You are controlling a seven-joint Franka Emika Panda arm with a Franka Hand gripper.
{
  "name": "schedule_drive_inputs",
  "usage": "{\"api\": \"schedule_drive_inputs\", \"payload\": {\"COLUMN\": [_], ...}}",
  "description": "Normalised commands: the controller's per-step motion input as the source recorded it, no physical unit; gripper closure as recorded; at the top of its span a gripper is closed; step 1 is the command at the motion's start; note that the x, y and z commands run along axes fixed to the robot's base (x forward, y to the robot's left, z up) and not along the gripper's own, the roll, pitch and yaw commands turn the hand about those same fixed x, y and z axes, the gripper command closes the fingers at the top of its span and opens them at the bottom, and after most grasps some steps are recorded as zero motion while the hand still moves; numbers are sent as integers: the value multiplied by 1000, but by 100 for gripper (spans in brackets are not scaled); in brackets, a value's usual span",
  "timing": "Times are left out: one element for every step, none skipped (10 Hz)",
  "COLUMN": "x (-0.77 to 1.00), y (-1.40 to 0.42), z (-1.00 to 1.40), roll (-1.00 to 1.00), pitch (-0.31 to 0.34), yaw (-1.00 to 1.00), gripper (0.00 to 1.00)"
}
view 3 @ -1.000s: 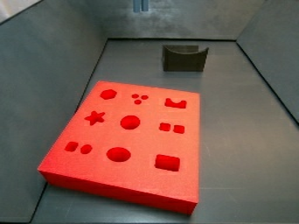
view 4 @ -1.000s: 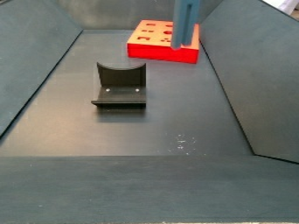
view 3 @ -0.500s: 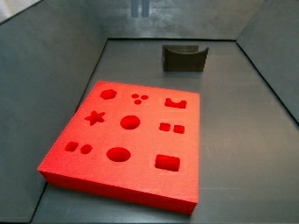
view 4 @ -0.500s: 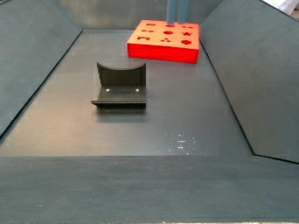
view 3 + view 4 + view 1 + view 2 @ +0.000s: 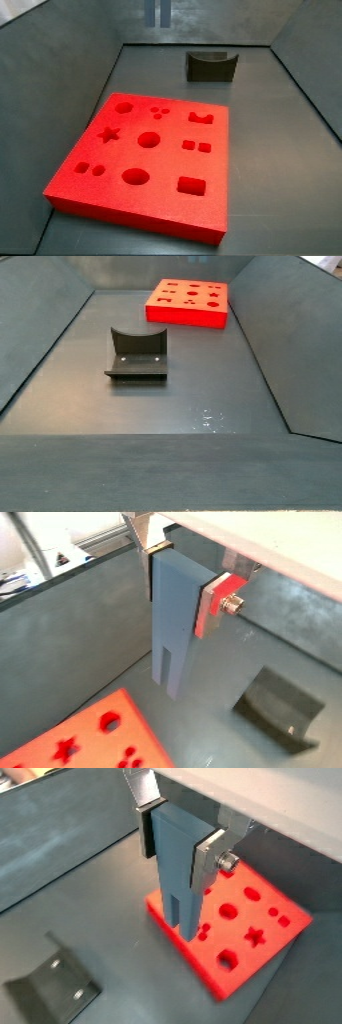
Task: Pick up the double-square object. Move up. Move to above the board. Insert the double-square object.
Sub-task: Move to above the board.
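Item: the double-square object (image 5: pixel 174 622), a grey-blue bar with its pronged end hanging downward. We find it clamped in the gripper (image 5: pixel 185 574), a silver finger plate against each face, as both wrist views show.

Change noted: a second ago the bar's lower part stood in front of the board in a side view; half a second ago only a sliver showed at the top edge; now that view (image 5: pixel 189 303) shows the board unobstructed. In a side view we see just the prong tips (image 5: pixel 159 10) at the upper edge. We read this as the lift being finished.

Item: the board (image 5: pixel 241 928), red, lying flat on the surface (image 5: pixel 174 406), all holes unoccupied.

Item: the fixture (image 5: pixel 138 353), well apart from the board.

Standing: we judge the carry to above the board as under way; insertion not begun.
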Motion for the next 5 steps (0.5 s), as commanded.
{"api": "schedule_drive_inputs", "payload": {"x": [128,153,128,91,69], "y": [-1000,-1000,-675,-374,-224], "z": [201,201,143,90,57], "roll": [3,-8,-5,1,2], "pitch": [135,139,136,118,99], "yaw": [-29,-21,-2,3,8], "gripper": [100,100,100,100,100]}}
